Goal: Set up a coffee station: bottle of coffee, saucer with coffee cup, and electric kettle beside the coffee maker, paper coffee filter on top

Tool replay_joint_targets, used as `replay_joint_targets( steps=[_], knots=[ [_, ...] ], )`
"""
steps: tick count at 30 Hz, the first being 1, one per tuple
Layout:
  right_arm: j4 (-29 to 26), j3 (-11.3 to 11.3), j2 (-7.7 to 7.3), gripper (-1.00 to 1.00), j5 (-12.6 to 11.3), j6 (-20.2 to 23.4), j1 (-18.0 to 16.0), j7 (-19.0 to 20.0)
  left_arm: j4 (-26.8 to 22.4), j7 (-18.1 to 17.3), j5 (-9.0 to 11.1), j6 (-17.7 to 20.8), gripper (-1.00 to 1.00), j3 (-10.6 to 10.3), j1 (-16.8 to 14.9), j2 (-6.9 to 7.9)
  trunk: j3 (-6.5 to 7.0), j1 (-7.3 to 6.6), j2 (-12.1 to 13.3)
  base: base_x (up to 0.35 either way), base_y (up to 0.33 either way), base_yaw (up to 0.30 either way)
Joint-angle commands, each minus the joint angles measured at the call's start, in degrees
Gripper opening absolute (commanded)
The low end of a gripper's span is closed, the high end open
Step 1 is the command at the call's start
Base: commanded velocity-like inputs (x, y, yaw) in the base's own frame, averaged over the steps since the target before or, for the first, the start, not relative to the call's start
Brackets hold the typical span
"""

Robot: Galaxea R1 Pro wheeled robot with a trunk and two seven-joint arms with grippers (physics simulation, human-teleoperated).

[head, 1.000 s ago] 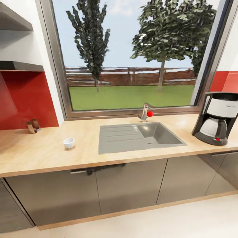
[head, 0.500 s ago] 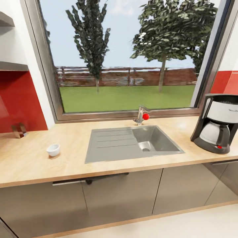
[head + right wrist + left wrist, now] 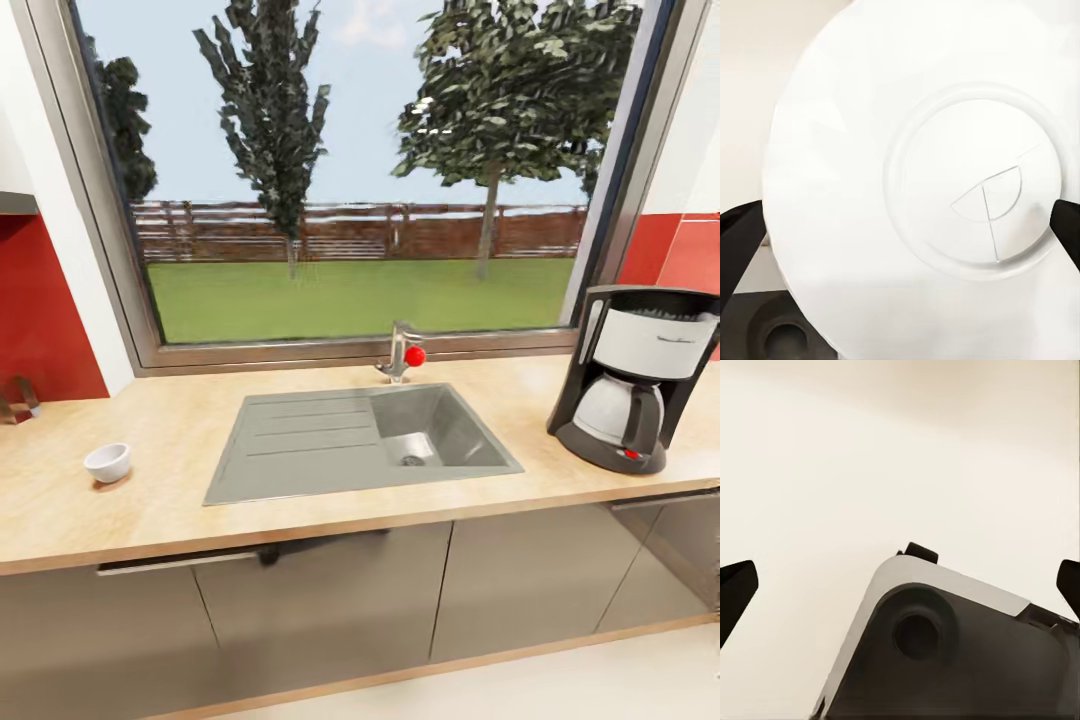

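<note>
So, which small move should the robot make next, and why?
Probably keep rolling toward the coffee maker at the countertop's right end. The right gripper appears to hold the saucer, which belongs beside it. The coffee cup sits far left.

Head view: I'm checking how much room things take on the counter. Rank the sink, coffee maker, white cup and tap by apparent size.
1. Grey inset sink
2. Black-and-white coffee maker
3. Silver tap with red knob and small white cup: look alike; the tap stands farther back, so unranked.
</note>
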Motion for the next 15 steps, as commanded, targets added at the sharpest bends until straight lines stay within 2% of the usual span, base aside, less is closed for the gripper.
replay_joint_targets(
  steps=[1, 15],
  knots=[
    [0.2, -0.4, -0.01, -1.0, 0.1, -0.4, -0.1, 0.1, 0.0, 0.3, 0.0, -0.1, 1.0, -0.2, 0.0, -0.02, -0.05, 0.0, 0.0, 0.002, -0.325, 0.0],
    [0.2, -0.4, -0.01, -1.0, 0.1, -0.4, -0.1, 0.1, 0.2, 0.3, 0.0, -0.1, 1.0, -0.2, 0.0, -0.06, -0.05, 0.0, 0.0, 0.0, -0.325, 0.0]
  ],
)
